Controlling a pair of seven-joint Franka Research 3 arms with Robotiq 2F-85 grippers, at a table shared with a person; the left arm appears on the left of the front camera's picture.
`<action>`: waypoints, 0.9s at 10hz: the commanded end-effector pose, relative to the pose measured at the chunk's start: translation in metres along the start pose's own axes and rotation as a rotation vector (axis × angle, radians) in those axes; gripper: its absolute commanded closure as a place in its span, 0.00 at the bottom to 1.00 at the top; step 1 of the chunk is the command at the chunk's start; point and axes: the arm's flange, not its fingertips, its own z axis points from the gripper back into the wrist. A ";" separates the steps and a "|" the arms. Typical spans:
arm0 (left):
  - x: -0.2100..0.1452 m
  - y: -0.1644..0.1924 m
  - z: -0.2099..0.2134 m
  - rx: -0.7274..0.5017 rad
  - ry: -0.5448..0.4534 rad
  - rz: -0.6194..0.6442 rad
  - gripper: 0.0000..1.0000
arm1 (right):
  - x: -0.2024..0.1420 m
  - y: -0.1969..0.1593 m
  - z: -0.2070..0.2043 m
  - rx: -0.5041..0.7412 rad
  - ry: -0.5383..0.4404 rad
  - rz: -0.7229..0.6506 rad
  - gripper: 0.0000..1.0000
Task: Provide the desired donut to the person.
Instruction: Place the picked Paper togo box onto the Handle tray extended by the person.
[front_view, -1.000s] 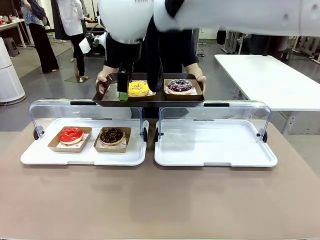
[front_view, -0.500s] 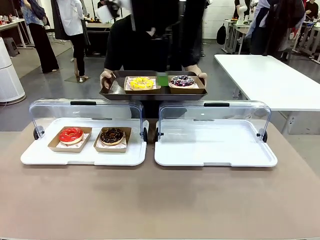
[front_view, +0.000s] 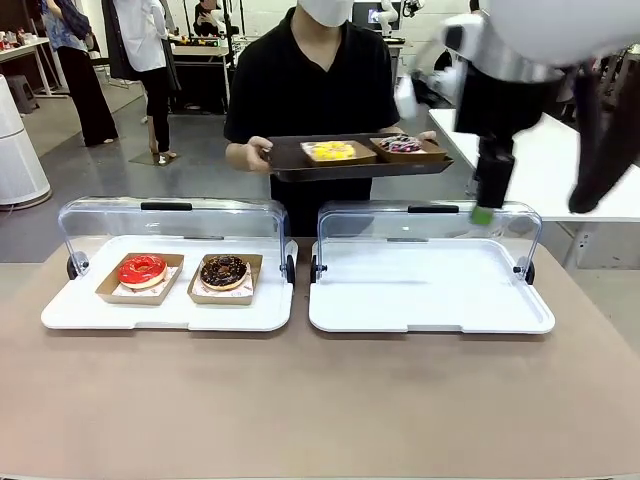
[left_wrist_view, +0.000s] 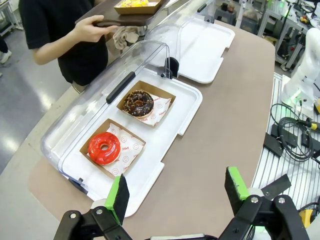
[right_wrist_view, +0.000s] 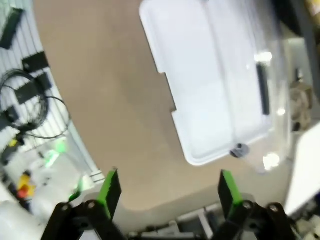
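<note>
Right gripper (right_wrist_view: 167, 190): jaws spread wide, green pads apart, nothing held; raised high above the table, at the far right corner of the empty white case (front_view: 430, 290). A second ago it hung over the yellow donut (front_view: 333, 151) on the person's dark tray (front_view: 290, 160); it has since swung clear to the right.

Left gripper (left_wrist_view: 177, 192): likewise wide open and empty, poised above the near table edge, with the stocked case (left_wrist_view: 190, 102) just ahead of it.

Task item: yellow donut in its brown paper box, beside a purple-iced donut (front_view: 403, 146), both on the tray carried by the person (front_view: 310, 80). The tray has risen and moved right since a second ago. Judgement: delivery looks done; little is left but retreat.

Remaining stock: red donut (front_view: 142, 269) and chocolate donut (front_view: 224, 270), each boxed, side by side in the left case, clear lid tipped back.

Surface: plain brown table (front_view: 320, 400), two lidded white cases abreast.

Room: open workshop floor, white side table (front_view: 560, 160) beyond the right gripper, bystanders far off, cables beside the robot's base.
</note>
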 end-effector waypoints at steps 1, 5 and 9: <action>-0.001 0.000 0.001 -0.007 -0.016 -0.014 0.00 | -0.021 -0.004 -0.015 -0.014 -0.020 -0.045 0.00; -0.001 0.000 0.001 -0.007 -0.016 -0.014 0.00 | -0.029 -0.010 -0.020 0.014 -0.005 -0.052 0.00; -0.001 0.000 0.001 -0.007 -0.016 -0.014 0.00 | -0.029 -0.010 -0.020 0.014 -0.005 -0.052 0.00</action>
